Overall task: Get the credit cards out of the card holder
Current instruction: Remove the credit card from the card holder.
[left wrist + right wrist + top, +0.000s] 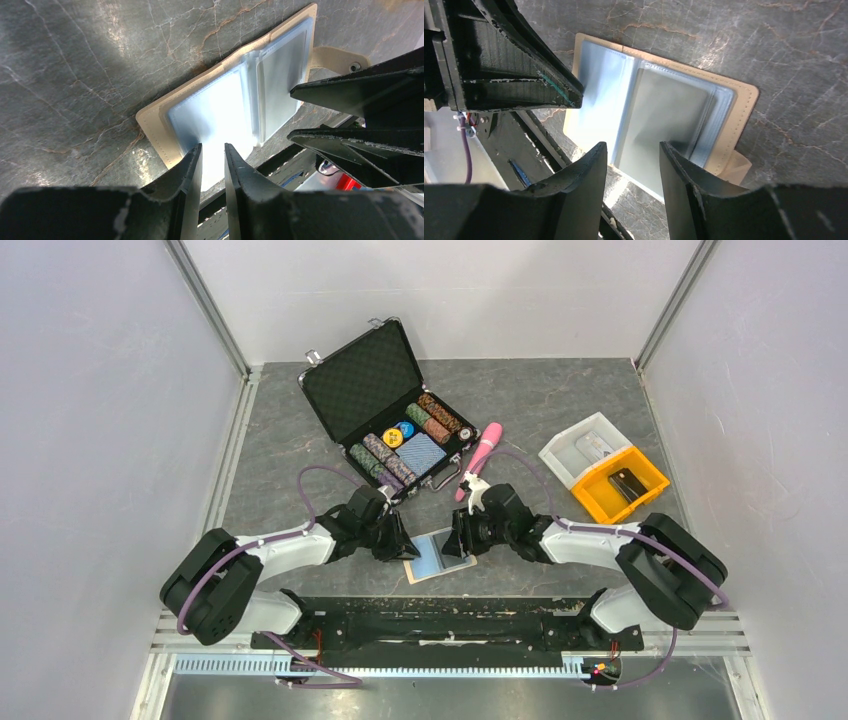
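The tan card holder (pixel 415 571) lies open on the grey table between my two grippers. Its clear sleeves hold a pale blue card (pixel 215 105) on one page and a silvery-grey card (pixel 669 120) on the other. The grey card lies within the holder's edges. The holder's tab (pixel 340 57) points away from the left gripper. My left gripper (pixel 212 147) hovers over the blue card's edge, jaws a narrow gap apart, empty; it shows in the top view (pixel 408 545). My right gripper (pixel 633 145) is open, over the grey card, also seen from above (pixel 458 540).
An open black chip case (pixel 350 380) with poker chips stands behind the holder. A pink object (pixel 480 455) lies right of it. White and yellow bins (pixel 605 465) sit at the right. The black base rail (pixel 450 625) runs along the near edge.
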`<state>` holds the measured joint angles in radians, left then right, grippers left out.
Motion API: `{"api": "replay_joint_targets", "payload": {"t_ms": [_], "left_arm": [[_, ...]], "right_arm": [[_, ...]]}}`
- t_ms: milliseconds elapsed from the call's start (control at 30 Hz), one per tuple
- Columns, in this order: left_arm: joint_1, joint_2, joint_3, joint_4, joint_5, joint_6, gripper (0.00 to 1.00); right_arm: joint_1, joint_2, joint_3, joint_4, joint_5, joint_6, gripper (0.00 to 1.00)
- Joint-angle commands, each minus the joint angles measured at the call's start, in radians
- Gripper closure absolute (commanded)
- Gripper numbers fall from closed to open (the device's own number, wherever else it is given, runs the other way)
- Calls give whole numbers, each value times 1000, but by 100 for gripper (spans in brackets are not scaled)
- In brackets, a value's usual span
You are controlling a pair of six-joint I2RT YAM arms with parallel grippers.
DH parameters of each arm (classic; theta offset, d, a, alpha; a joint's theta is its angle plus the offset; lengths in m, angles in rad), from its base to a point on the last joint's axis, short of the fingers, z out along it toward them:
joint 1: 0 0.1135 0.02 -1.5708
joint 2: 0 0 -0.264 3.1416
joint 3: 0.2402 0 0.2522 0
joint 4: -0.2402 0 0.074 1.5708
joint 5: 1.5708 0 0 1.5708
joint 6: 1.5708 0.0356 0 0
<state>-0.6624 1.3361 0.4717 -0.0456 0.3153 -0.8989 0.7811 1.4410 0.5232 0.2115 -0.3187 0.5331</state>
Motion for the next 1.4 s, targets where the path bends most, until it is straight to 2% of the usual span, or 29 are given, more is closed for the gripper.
{"api": "replay_joint_targets", "payload": {"t_ms": [0, 433, 767, 1367], "left_arm": [[3, -10, -8, 15, -27, 32, 70], [3, -14, -3, 17, -22, 31, 69], [3, -7, -13, 32, -18, 23, 68], [3, -3, -16, 40, -18, 19, 68]], "right_arm": [[-2, 7, -11, 52, -27, 23, 55], [-6, -57, 73, -133, 151, -90, 55], [-5, -5, 64, -122, 135, -86, 55], [-3, 25, 29, -39, 10, -33, 57]]}}
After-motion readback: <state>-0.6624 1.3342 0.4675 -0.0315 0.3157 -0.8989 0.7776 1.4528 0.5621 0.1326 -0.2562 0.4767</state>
